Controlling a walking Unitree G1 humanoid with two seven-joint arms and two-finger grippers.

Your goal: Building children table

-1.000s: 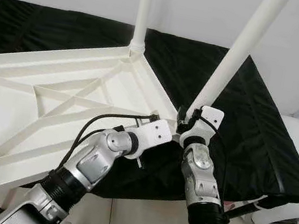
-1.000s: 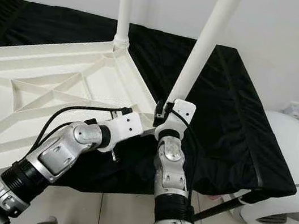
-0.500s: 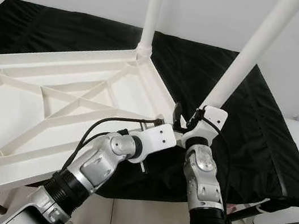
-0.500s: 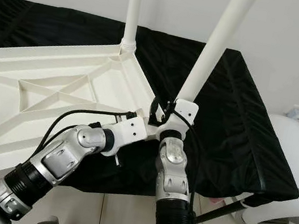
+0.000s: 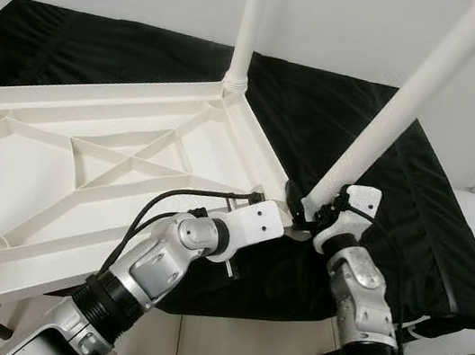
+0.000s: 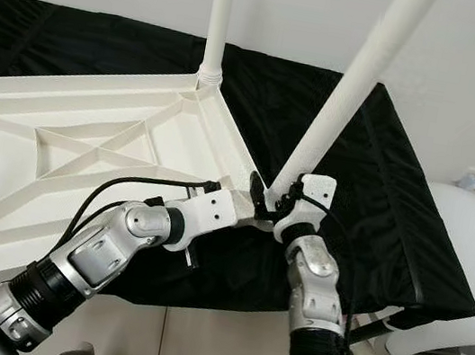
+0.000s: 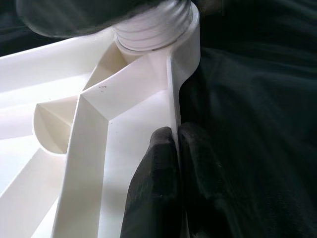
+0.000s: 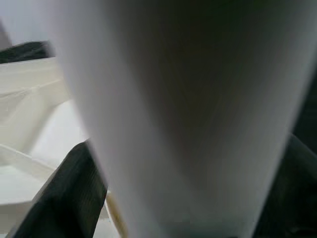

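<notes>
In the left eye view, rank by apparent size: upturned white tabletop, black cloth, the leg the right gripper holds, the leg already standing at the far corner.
1-2. black cloth and white tabletop: too alike to rank.
3. held leg, nearer the camera, in the right gripper.
4. standing leg.

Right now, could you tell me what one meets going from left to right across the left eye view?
Upturned white tabletop → upright leg fitted at its far corner → left gripper → tilted leg held in the right gripper → white rounded appliance.
</notes>
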